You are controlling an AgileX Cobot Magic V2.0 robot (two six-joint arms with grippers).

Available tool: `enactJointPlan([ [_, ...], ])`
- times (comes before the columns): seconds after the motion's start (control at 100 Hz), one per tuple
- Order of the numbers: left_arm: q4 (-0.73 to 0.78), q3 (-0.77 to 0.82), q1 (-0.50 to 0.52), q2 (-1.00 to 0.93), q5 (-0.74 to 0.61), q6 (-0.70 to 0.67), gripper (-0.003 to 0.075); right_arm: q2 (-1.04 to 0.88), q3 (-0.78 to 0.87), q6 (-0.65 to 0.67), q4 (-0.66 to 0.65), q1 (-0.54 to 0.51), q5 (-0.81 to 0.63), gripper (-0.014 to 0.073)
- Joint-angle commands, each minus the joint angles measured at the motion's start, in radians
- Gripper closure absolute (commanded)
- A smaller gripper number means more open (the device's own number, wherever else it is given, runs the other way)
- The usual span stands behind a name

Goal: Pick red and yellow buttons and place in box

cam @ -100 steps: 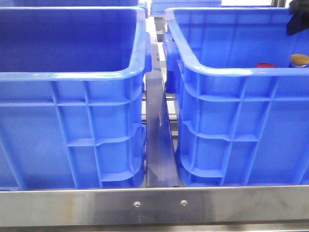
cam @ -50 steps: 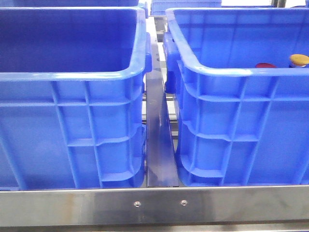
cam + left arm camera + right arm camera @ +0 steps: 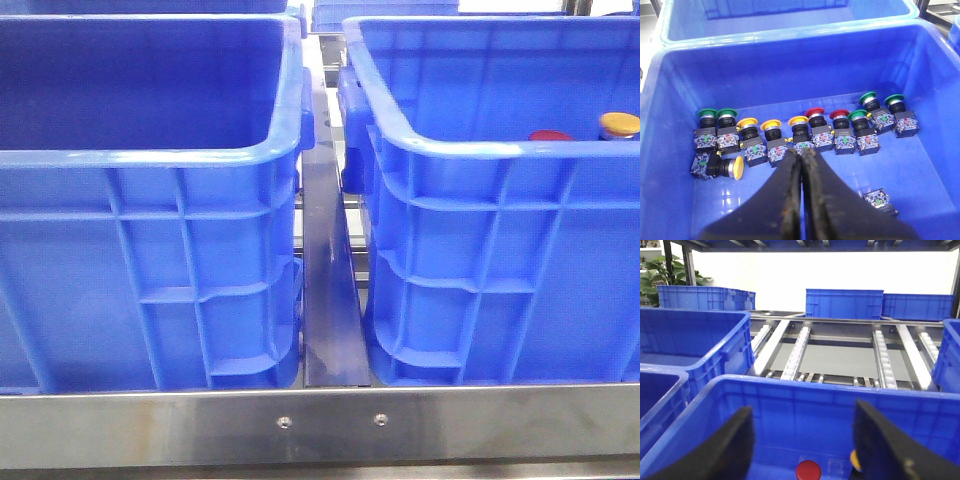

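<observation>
Lying between spread fingers (image 3: 802, 440), red button (image 3: 808, 470)

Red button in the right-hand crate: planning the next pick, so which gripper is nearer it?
Right. The right gripper hangs open over the red button; the left gripper is shut over the other crate.

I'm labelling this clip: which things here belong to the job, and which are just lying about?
Job: red buttons, yellow buttons, blue crate holding them.
Lying about: green buttons, capless switch block, roller track, far crates.
</observation>
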Motion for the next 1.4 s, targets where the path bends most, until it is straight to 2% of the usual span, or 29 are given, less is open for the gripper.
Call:
enactJointPlan([
  [0.0,-0.007,-0.027,0.001,-0.001,-0.082,-0.006,0.0739,-0.005,-0.025,-0.005,0.021,-0.004,0.012,0.0288],
  [0.17,-0.007,-0.027,0.001,-0.001,-0.082,-0.006,0.0739,-0.004,-0.025,-0.005,0.021,-0.004,0.012,0.0589],
  [0.23,-0.007,-0.027,0.001,-0.001,-0.082,-0.006,0.0739,-0.004,-0.025,-0.005,0.021,-0.004,0.012,0.0669],
  [1.24,-0.007,-0.027,0.001,-0.001,-0.082,-0.006,0.0739,-0.004,-0.025,-0.005,0.022,-0.004,0.016,0.0662],
  [1.39,0.010,-0.027,0.001,-0.001,-0.168,-0.006,0.0739,-0.004,-0.025,-0.005,0.022,-0.004,0.016,0.0662],
])
